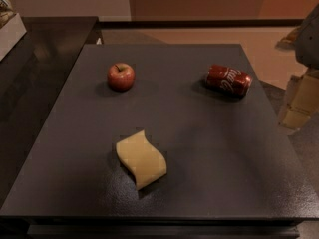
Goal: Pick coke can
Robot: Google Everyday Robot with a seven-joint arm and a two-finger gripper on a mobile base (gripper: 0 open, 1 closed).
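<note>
Camera view | gripper (299, 103): at right frame edge, off the table's right side, well apart from the can; open or closed state cannot be determined | coke can (229, 79): lying on its side, far-right area of dark table (209, 173) | apple (121, 76): far-left | yellow sponge (141, 159): near-centre

coke can (229, 80) on side, table (199, 158) far right | tool (298, 106) right edge, off table
</note>
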